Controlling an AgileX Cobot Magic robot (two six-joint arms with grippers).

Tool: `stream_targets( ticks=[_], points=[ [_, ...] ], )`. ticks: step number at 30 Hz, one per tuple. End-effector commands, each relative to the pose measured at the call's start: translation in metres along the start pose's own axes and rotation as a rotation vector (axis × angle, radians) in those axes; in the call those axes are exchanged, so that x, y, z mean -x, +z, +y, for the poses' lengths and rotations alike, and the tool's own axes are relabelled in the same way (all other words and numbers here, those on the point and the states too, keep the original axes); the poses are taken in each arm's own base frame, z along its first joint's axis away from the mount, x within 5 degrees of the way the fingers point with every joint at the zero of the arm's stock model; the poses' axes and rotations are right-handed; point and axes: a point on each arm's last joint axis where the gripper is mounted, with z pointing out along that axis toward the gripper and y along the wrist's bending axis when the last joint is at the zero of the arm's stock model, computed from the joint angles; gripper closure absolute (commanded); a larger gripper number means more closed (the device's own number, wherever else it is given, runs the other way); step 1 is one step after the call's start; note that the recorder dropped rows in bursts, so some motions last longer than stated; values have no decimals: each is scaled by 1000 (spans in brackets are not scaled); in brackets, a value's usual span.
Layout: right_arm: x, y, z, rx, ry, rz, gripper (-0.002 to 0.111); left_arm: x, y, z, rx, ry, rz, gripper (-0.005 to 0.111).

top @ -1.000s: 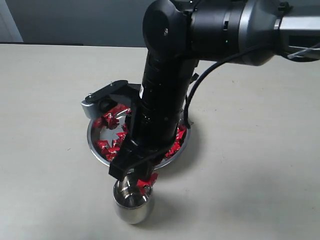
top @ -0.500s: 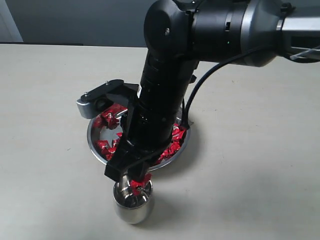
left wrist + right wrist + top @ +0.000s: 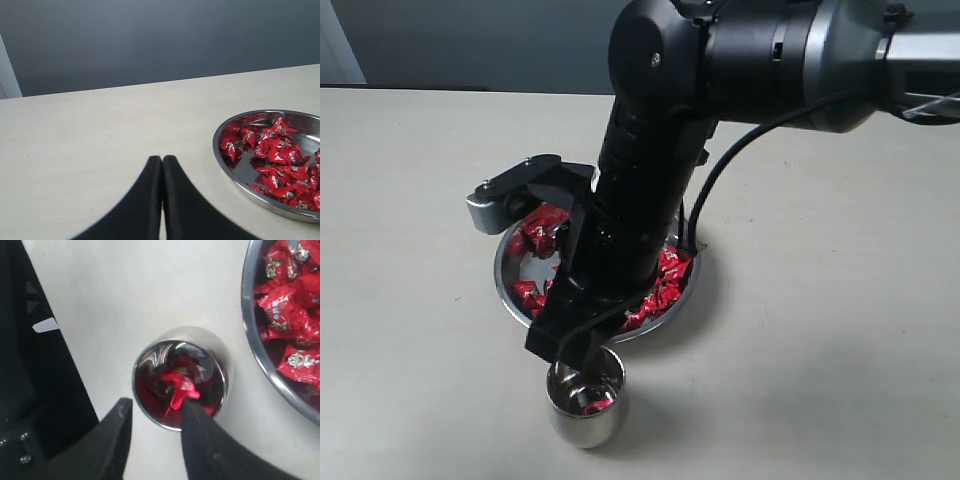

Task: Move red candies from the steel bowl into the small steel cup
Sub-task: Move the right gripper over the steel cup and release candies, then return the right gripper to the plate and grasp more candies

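Note:
The small steel cup (image 3: 585,408) stands in front of the steel bowl (image 3: 506,281). My right gripper (image 3: 576,352) hangs just above the cup's rim, open. In the right wrist view the right gripper (image 3: 155,408) has its fingers spread over the near rim of the cup (image 3: 220,366), and one red candy (image 3: 179,384) lies inside the cup beside one fingertip (image 3: 189,406). Many red candies (image 3: 292,315) fill the bowl (image 3: 248,340). My left gripper (image 3: 161,161) is shut and empty over bare table, with the bowl (image 3: 218,155) and its candies (image 3: 274,154) off to one side.
The bulky black right arm (image 3: 650,170) reaches across the bowl and hides its middle. A grey and black wrist block (image 3: 505,197) juts out over the bowl's far left rim. Beige tabletop (image 3: 840,330) surrounds the bowl and cup.
My right gripper held a red candy over the cup; its fingers have since opened and the candy has dropped into the cup. The arm shifted slightly left.

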Motion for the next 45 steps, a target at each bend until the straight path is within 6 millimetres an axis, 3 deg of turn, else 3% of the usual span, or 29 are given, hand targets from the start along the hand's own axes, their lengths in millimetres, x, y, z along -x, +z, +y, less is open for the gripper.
stream_targets(
  ticks=[1, 9, 17, 25, 45],
  points=[
    [-1, -2, -2, -28, -17, -11, 65, -1, 0, 0, -2, -5, -3, 106],
    [23, -3, -36, -353, 73, -270, 68, -1, 0, 0, -2, -5, -3, 106],
    [33, 37, -72, -431, 131, -211, 69, -1, 0, 0, -2, -5, -3, 106],
    [31, 49, -105, -386, 273, -213, 69, -1, 0, 0, -2, -5, -3, 106],
    [29, 72, -104, -267, 328, -161, 69, -1, 0, 0, -2, -5, -3, 106]
  ],
)
